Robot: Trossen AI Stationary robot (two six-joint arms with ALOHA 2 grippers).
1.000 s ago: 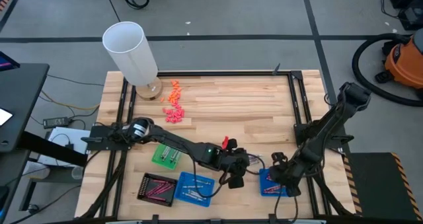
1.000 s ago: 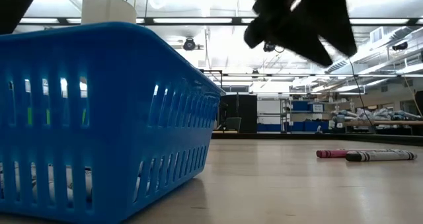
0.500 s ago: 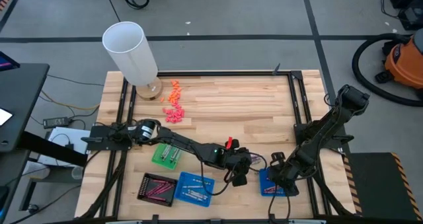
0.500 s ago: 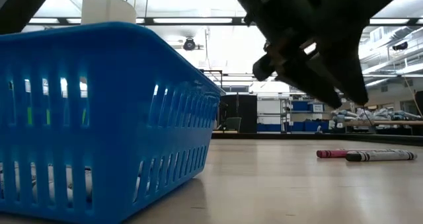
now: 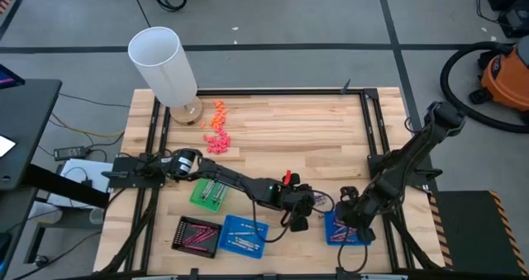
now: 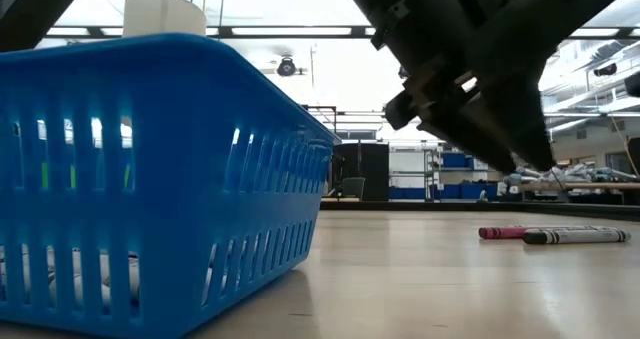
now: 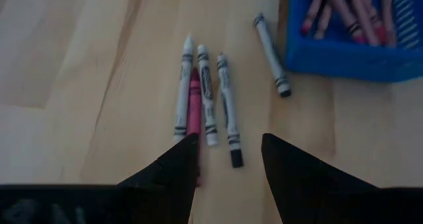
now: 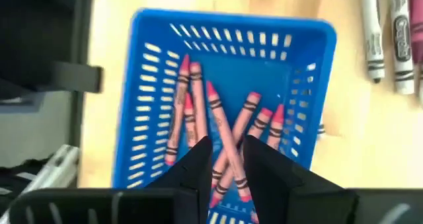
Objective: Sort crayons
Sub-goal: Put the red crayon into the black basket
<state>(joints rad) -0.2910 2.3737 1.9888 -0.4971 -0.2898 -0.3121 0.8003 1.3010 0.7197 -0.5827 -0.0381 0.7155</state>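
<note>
Left gripper (image 7: 228, 159) spread, empty, above loose crayons (image 7: 205, 98); centre on one before clenching.
Right gripper (image 8: 228, 159) over blue tray (image 8: 149, 92), seemingly parted, apparently empty.

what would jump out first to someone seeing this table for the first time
Probably the tall white cylinder at the table's far left corner, with orange and pink bits scattered beside it. Next, both arms meet near the front edge: the left gripper, open, hangs over loose crayons, and the right gripper over a blue basket of pinkish crayons.

Pinkish-red crayons (image 8: 218, 128) lie in a blue tray (image 8: 149, 85).
</note>
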